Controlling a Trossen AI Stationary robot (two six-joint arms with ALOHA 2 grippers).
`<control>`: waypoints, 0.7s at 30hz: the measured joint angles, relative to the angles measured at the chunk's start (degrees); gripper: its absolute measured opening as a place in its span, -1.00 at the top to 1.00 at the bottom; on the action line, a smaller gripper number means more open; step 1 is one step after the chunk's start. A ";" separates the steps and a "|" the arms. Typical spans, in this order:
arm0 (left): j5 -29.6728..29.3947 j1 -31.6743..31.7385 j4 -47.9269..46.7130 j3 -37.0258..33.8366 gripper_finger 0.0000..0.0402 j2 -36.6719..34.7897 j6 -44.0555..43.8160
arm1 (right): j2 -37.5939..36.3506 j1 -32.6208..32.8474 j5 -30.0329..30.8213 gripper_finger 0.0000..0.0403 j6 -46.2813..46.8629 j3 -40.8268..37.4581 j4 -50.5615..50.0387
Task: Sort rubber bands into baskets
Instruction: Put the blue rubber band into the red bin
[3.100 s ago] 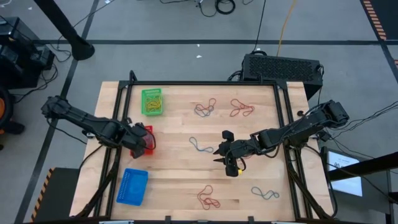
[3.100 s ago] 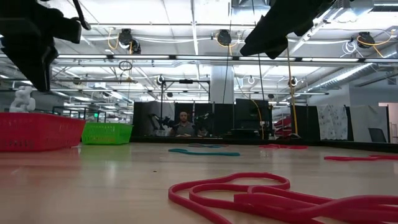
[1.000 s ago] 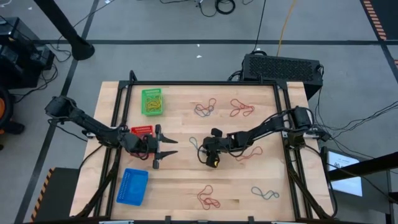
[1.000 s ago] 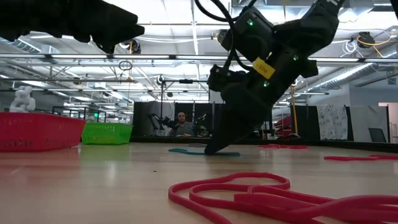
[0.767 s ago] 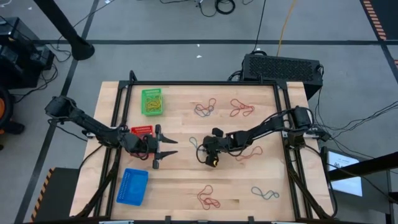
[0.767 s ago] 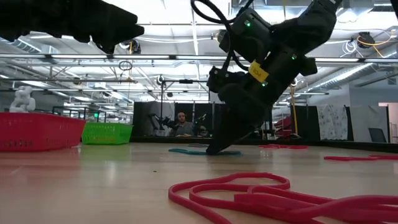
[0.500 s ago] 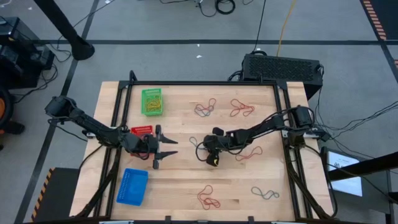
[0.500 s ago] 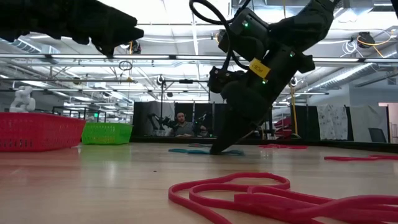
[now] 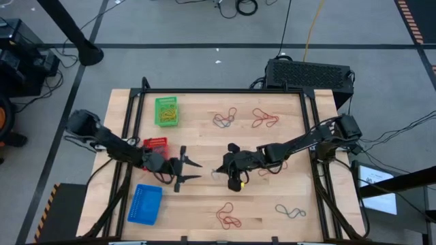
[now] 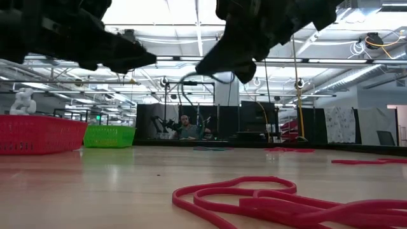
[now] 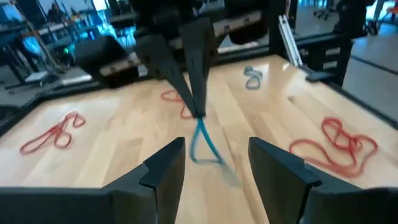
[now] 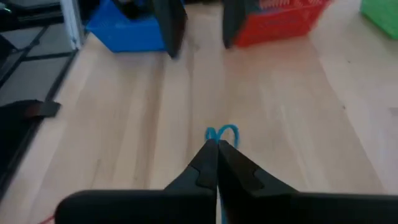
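My right gripper (image 9: pixel 219 170) is shut above the middle of the table, with a blue rubber band (image 11: pixel 202 142) hanging from it. The band also shows at the fingertips in the right wrist view (image 12: pixel 222 132). My left gripper (image 9: pixel 191 171) hovers open just to the left of it, facing it, with nothing between its fingers (image 11: pixel 165 171). The green basket (image 9: pixel 166 111), the red basket (image 9: pixel 155 145) and the blue basket (image 9: pixel 144 203) stand in a row along the table's left side. The green one holds several yellow rubber bands. My right gripper pinches the blue rubber band's upper end (image 11: pixel 199 121) between its two fingertips (image 11: pixel 194 74). The fingers slant downward, coming from the table's right. The band hangs slack below them as a narrow loop, clear of the table.
Loose rubber bands lie on the wood: a blue and red tangle (image 9: pixel 225 119) and a red one (image 9: pixel 264 119) at the far side, a red one (image 9: pixel 228 216) and a blue one (image 9: pixel 289 211) at the near side. A big black box (image 9: pixel 308 73) stands behind the table.
My right gripper has risen from the table with the blue rubber band, which lay flat before and now hangs clear. My left gripper has risen a little and moved toward the near edge and the right gripper, keeping its fingers apart.
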 joint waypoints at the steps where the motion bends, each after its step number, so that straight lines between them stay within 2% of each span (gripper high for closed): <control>1: 0.02 0.02 2.02 0.64 0.08 1.73 0.42 | 0.02 0.30 0.02 1.00 -0.02 0.01 0.26; 11: 2.69 1.38 3.51 8.93 0.08 12.62 0.81 | 0.13 2.89 0.38 1.00 0.29 -0.03 1.70; 21: 3.02 2.36 0.36 11.14 0.08 14.36 -0.67 | 0.11 4.13 0.44 1.00 0.24 0.01 2.83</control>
